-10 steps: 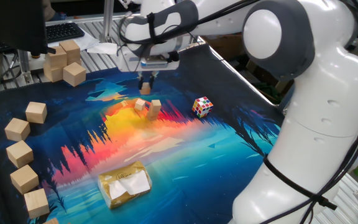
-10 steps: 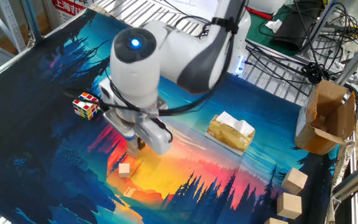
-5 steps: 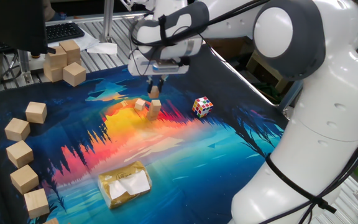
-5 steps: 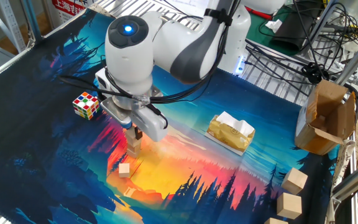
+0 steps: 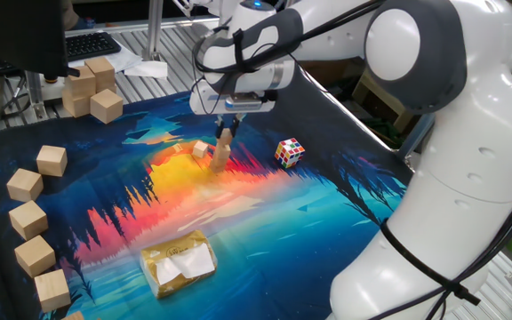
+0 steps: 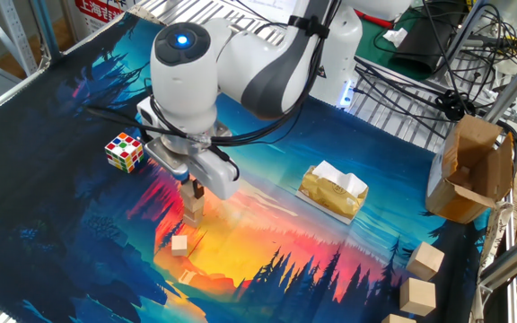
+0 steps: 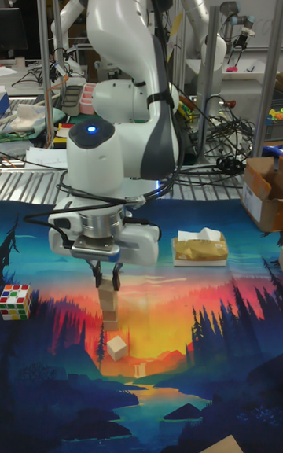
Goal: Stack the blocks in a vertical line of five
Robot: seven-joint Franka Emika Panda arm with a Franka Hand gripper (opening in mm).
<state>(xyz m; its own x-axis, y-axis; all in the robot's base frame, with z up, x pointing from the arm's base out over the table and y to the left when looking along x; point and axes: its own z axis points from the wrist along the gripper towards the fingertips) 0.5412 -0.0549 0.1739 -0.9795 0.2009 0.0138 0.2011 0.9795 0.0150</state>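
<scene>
A short stack of tiny tan blocks (image 5: 221, 158) stands on the orange part of the mat, also seen as the stack (image 6: 192, 210) and the stack (image 7: 110, 307). My gripper (image 5: 226, 135) sits directly over it, shut on the top block, which rests on the stack or just above it. The same gripper (image 7: 107, 277) points straight down, and in the other fixed view the top block shows between its fingers. One loose block (image 5: 202, 149) lies tilted just beside the stack, also visible as the loose block (image 7: 116, 347) and the loose block (image 6: 179, 243).
A multicoloured puzzle cube (image 5: 290, 152) sits to the right of the stack. Several larger pale wooden cubes (image 5: 27, 218) line the left edge, with more at the back left (image 5: 91, 89). A yellow tissue pack (image 5: 178, 263) lies near the front. A cardboard box (image 6: 469, 170) stands beyond the mat.
The gripper carried a tiny block from behind the stack to above it and lowered it onto the top. The loose block and the puzzle cube have not moved.
</scene>
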